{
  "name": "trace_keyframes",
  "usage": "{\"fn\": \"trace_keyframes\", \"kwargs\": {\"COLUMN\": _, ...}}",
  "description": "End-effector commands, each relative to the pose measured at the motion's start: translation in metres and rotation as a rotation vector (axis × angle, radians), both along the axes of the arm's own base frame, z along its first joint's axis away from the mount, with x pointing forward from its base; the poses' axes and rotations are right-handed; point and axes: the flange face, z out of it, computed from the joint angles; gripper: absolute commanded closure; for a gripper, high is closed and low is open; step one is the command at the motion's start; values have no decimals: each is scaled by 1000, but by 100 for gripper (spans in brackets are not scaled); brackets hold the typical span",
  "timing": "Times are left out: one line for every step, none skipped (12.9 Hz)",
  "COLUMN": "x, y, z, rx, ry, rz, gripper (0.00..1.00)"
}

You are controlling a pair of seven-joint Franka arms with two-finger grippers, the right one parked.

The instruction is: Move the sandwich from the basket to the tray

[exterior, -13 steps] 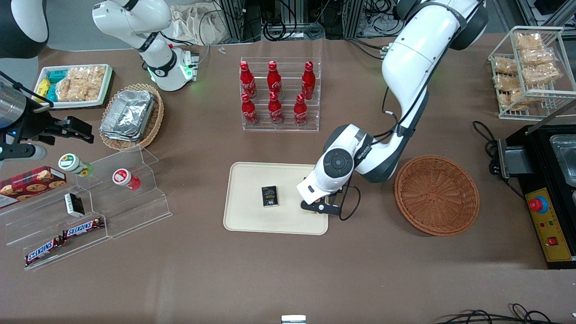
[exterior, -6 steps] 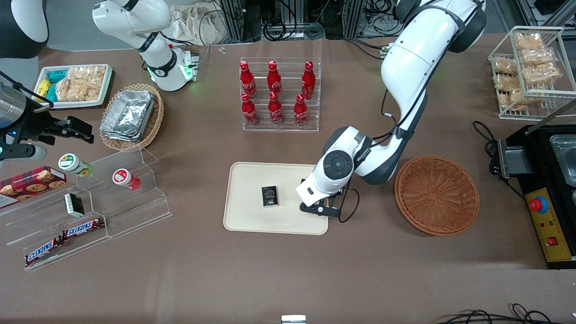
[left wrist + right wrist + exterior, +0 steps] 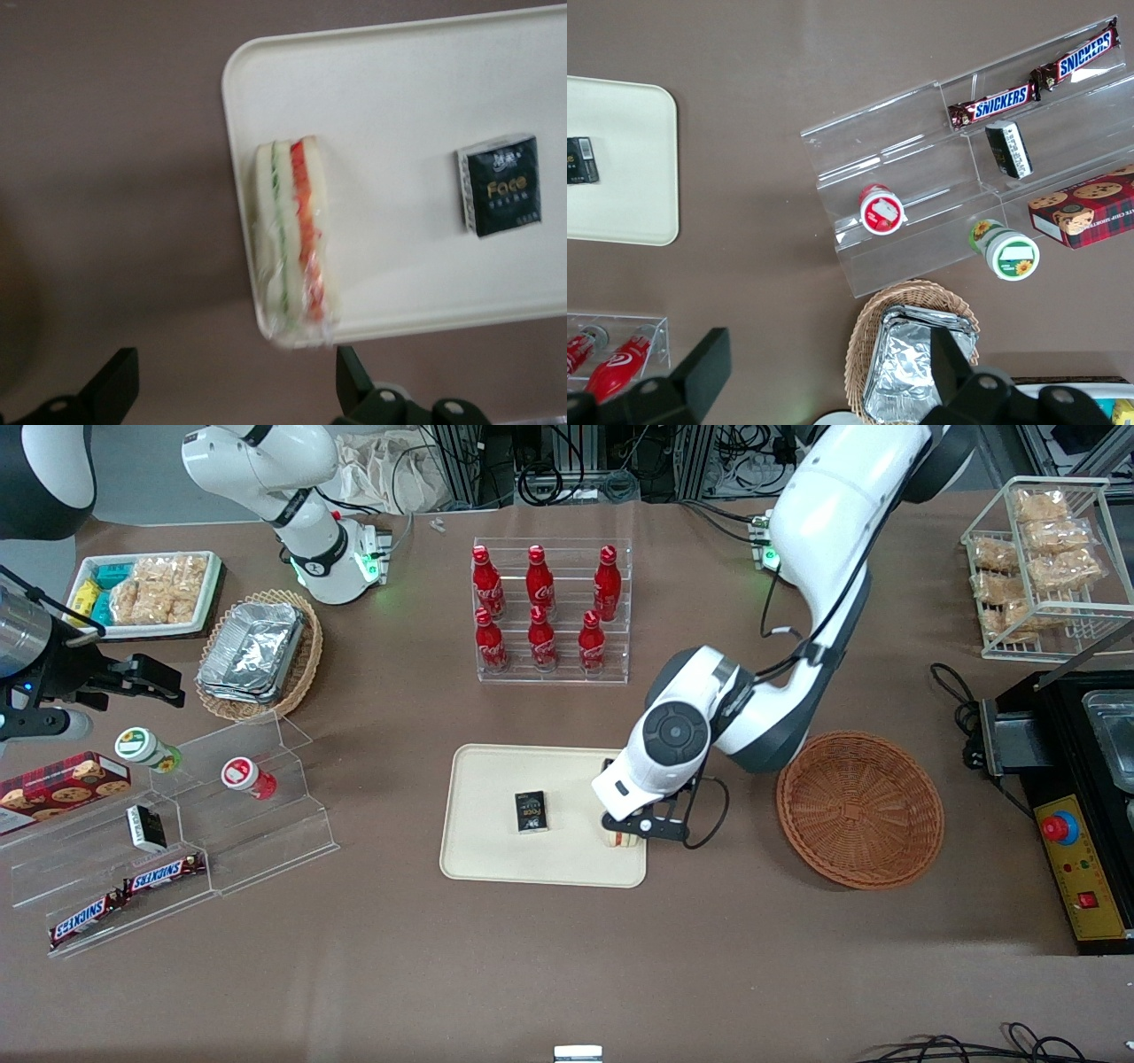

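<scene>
The sandwich (image 3: 622, 840), wrapped in clear film, lies on its side on the cream tray (image 3: 496, 855), at the tray's edge toward the working arm's end. In the left wrist view the sandwich (image 3: 292, 241) shows green and red filling stripes and rests just inside the tray's rim (image 3: 239, 177). My left gripper (image 3: 645, 828) hovers well above the sandwich, open and empty. Its fingers (image 3: 113, 390) stand wide apart and clear of the sandwich, with the gripper (image 3: 235, 391) over the tray's rim. The orange-brown basket (image 3: 859, 810) is empty, toward the working arm's end.
A small black packet (image 3: 531, 812) lies mid-tray and also shows in the left wrist view (image 3: 499, 184). An acrylic rack of red bottles (image 3: 549, 611) stands farther from the camera than the tray. A clear stepped shelf with snacks (image 3: 177, 841) sits toward the parked arm's end.
My left gripper has risen off the tray and shifted slightly toward the basket. The sandwich, hidden under the gripper before, now shows lying on the tray.
</scene>
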Motion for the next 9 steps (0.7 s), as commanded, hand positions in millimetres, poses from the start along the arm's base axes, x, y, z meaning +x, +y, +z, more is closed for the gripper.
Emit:
{"fn": "trace_keyframes", "kwargs": {"x": -6, "y": 50, "z": 74, "rx": 63, "ry": 21, "rz": 23, "gripper": 0}}
{"fn": "trace_keyframes", "kwargs": {"x": -7, "y": 74, "z": 102, "rx": 69, "ry": 29, "rz": 6, "gripper": 0}}
{"fn": "trace_keyframes", "kwargs": {"x": -3, "y": 106, "z": 125, "rx": 74, "ry": 34, "rz": -2, "gripper": 0}}
{"fn": "trace_keyframes", "kwargs": {"x": -3, "y": 130, "z": 146, "rx": 68, "ry": 40, "rz": -10, "gripper": 0}}
{"fn": "trace_keyframes", "kwargs": {"x": -2, "y": 156, "z": 162, "rx": 73, "ry": 46, "rz": -14, "gripper": 0}}
{"fn": "trace_keyframes", "kwargs": {"x": -2, "y": 177, "z": 174, "rx": 77, "ry": 51, "rz": -23, "gripper": 0}}
{"fn": "trace_keyframes", "kwargs": {"x": -2, "y": 193, "z": 181, "rx": 77, "ry": 57, "rz": -41, "gripper": 0}}
{"fn": "trace_keyframes", "kwargs": {"x": -2, "y": 205, "z": 186, "rx": 78, "ry": 64, "rz": -49, "gripper": 0}}
{"fn": "trace_keyframes", "kwargs": {"x": -2, "y": 215, "z": 190, "rx": 79, "ry": 70, "rz": -47, "gripper": 0}}
